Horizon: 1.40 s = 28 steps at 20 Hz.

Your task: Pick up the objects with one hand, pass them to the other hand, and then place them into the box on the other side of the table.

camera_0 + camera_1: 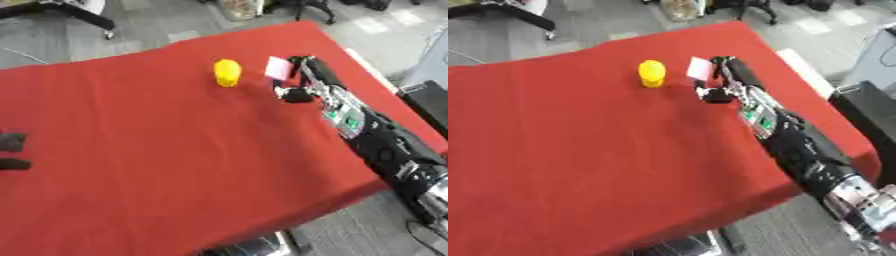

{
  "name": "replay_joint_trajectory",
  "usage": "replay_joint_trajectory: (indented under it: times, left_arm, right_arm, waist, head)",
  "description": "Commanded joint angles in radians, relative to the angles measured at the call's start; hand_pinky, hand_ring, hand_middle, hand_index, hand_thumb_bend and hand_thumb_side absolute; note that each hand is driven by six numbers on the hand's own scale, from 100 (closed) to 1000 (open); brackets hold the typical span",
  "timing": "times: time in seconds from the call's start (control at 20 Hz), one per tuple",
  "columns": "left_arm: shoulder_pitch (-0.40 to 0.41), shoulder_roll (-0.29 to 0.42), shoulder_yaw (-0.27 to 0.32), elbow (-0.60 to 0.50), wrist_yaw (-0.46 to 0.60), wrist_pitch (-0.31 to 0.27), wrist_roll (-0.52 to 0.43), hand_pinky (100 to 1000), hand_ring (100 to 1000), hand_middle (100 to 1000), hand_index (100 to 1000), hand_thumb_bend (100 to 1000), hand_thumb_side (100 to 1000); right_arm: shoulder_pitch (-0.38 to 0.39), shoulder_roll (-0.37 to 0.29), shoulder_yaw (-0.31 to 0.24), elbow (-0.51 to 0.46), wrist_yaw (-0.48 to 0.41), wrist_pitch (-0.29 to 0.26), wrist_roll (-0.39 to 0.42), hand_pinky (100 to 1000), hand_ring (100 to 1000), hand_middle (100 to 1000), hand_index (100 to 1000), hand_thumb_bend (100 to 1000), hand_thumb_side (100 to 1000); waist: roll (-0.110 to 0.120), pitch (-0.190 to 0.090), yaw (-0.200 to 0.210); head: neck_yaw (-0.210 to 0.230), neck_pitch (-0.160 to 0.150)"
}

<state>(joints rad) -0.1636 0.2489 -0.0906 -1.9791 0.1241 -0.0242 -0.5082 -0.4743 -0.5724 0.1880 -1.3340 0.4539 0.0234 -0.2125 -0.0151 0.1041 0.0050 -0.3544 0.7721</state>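
One right hand holds a pink object beside a yellow object.

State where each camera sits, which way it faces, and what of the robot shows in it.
Left eye view: in the head, looking down at the red table; the right hand holds a pink-white object beside the yellow object; left hand's fingers at the left edge.
Right eye view: same head, same downward look; only the right arm shows.
Shared: table, both objects, right hand.
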Motion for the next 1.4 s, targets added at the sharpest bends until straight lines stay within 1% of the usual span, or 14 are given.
replay_joint_trajectory:
  times: [0.05, 0.1, 0.2, 0.35, 0.4, 0.45, 0.5, 0.65, 0.75, 0.9, 1.05, 1.3, 1.35, 1.4]
  left_arm:
    - [-0.010, 0.009, 0.003, -0.010, -0.041, 0.023, 0.034, 750, 892, 720, 838, 100, 805]
    - [-0.016, 0.011, 0.000, -0.003, -0.054, 0.025, 0.044, 749, 895, 726, 839, 100, 791]
    - [-0.031, 0.021, -0.006, 0.014, -0.094, 0.015, 0.063, 754, 904, 742, 849, 100, 747]
    - [-0.058, 0.031, -0.029, 0.042, -0.186, -0.028, 0.087, 770, 934, 788, 882, 100, 711]
    - [-0.068, 0.032, -0.040, 0.050, -0.215, -0.050, 0.095, 779, 943, 808, 897, 100, 705]
    - [-0.077, 0.032, -0.051, 0.058, -0.241, -0.074, 0.105, 788, 950, 829, 911, 100, 649]
    - [-0.085, 0.034, -0.063, 0.062, -0.264, -0.103, 0.117, 790, 952, 835, 917, 100, 695]
    - [-0.104, 0.035, -0.102, 0.080, -0.311, -0.181, 0.158, 797, 960, 854, 928, 100, 701]
    - [-0.115, 0.026, -0.128, 0.101, -0.308, -0.197, 0.180, 789, 963, 850, 926, 100, 754]
    - [-0.133, 0.012, -0.169, 0.131, -0.260, -0.163, 0.186, 779, 963, 843, 922, 144, 814]
    - [-0.150, 0.003, -0.194, 0.141, -0.213, -0.116, 0.172, 773, 961, 844, 923, 162, 827]
    - [-0.171, -0.008, -0.206, 0.154, -0.185, -0.079, 0.180, 766, 958, 843, 921, 169, 828]
    - [-0.176, -0.011, -0.207, 0.161, -0.182, -0.073, 0.184, 765, 958, 843, 921, 150, 831]
    - [-0.180, -0.014, -0.208, 0.168, -0.180, -0.067, 0.187, 765, 958, 843, 921, 171, 834]
  right_arm:
    - [0.005, 0.018, 0.027, -0.249, -0.023, -0.009, -0.001, 802, 340, 507, 326, 180, 388]
    - [0.011, 0.038, 0.039, -0.319, -0.024, -0.008, 0.006, 801, 343, 507, 327, 100, 266]
    - [0.016, 0.090, 0.065, -0.431, -0.028, -0.008, 0.026, 797, 353, 507, 329, 100, 270]
    - [0.014, 0.181, 0.111, -0.538, -0.043, -0.012, 0.062, 792, 358, 505, 330, 100, 282]
    - [0.013, 0.208, 0.131, -0.560, -0.052, -0.016, 0.076, 791, 358, 505, 331, 100, 286]
    - [0.012, 0.229, 0.148, -0.575, -0.060, -0.019, 0.091, 790, 355, 504, 331, 140, 255]
    - [0.011, 0.247, 0.168, -0.586, -0.069, -0.023, 0.107, 789, 353, 504, 331, 100, 297]
    - [0.012, 0.283, 0.222, -0.600, -0.095, -0.031, 0.149, 786, 346, 502, 330, 100, 306]
    - [0.016, 0.296, 0.247, -0.601, -0.085, -0.038, 0.166, 786, 337, 501, 330, 100, 293]
    - [0.016, 0.298, 0.276, -0.598, -0.033, -0.063, 0.198, 794, 334, 507, 330, 100, 266]
    - [0.010, 0.284, 0.293, -0.590, 0.005, -0.081, 0.222, 794, 327, 506, 329, 100, 265]
    - [0.000, 0.276, 0.320, -0.569, -0.011, -0.105, 0.243, 793, 320, 505, 328, 100, 266]
    - [-0.002, 0.275, 0.324, -0.565, -0.013, -0.110, 0.246, 792, 318, 504, 327, 100, 243]
    - [-0.003, 0.275, 0.327, -0.560, -0.015, -0.115, 0.249, 792, 318, 504, 326, 100, 265]
  waist:
    - [0.000, -0.013, -0.005]
    - [0.001, -0.014, -0.007]
    - [0.002, -0.016, -0.011]
    - [0.002, -0.018, -0.017]
    - [0.001, -0.019, -0.019]
    - [0.001, -0.019, -0.020]
    - [-0.001, -0.020, -0.021]
    - [-0.004, -0.020, -0.023]
    - [-0.006, -0.019, -0.023]
    - [-0.008, -0.018, -0.022]
    - [-0.008, -0.018, -0.021]
    - [-0.007, -0.016, -0.019]
    - [-0.007, -0.016, -0.019]
    - [-0.007, -0.016, -0.019]
  head:
    - [0.037, -0.002]
    - [0.046, -0.002]
    - [0.059, -0.002]
    - [0.068, -0.002]
    - [0.068, -0.002]
    - [0.067, -0.002]
    - [0.067, -0.002]
    - [0.066, -0.002]
    - [0.066, -0.002]
    - [0.068, -0.002]
    - [0.071, -0.002]
    - [0.098, -0.002]
    - [0.105, -0.002]
    - [0.112, -0.002]
